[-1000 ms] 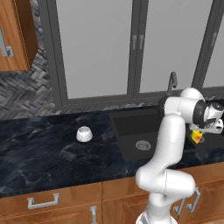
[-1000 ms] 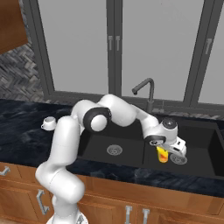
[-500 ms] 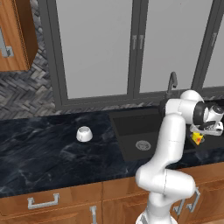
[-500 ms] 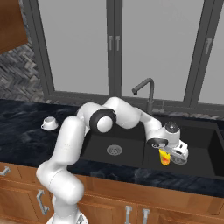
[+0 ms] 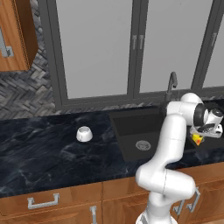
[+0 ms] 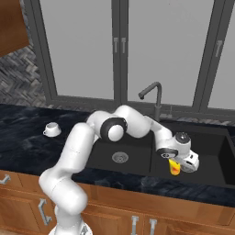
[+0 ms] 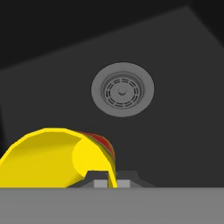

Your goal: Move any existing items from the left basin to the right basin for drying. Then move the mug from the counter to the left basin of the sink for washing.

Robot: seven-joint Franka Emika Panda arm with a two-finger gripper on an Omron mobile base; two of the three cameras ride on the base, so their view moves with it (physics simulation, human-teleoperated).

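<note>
Yellow cup (image 6: pixel 175 167) with a red mark hangs in the gripper (image 6: pixel 176 166), jaws clamped on its rim, off the bottom of the right basin (image 6: pixel 209 151). In the hand view the cup (image 7: pixel 57 157) sits at about 7 o'clock, open mouth toward the camera, red patch on its upper right edge; the round silver drain (image 7: pixel 122 89) of the basin is at roughly half past one from it, well apart. From the left base view the cup (image 5: pixel 197 139) shows just below the gripper (image 5: pixel 200 137), at the right end of the sink (image 5: pixel 127 120). Left basin (image 6: pixel 120 158) holds nothing but its own drain (image 6: pixel 120 157). Dark curved faucet (image 6: pixel 153 93) rises behind the divider between the two basins. White mug (image 5: pixel 84 134) sits on the table (image 5: pixel 43 153) at 9 o'clock from the sink, well apart; it looks turned rim-down, hard to be sure at this size. In the right base view the mug (image 6: pixel 52 129) is at the far left of the table (image 6: pixel 18 137). Wooden cabinets (image 5: pixel 57 203) with silver handles run under the table; windows (image 6: pixel 82 46) behind.
</note>
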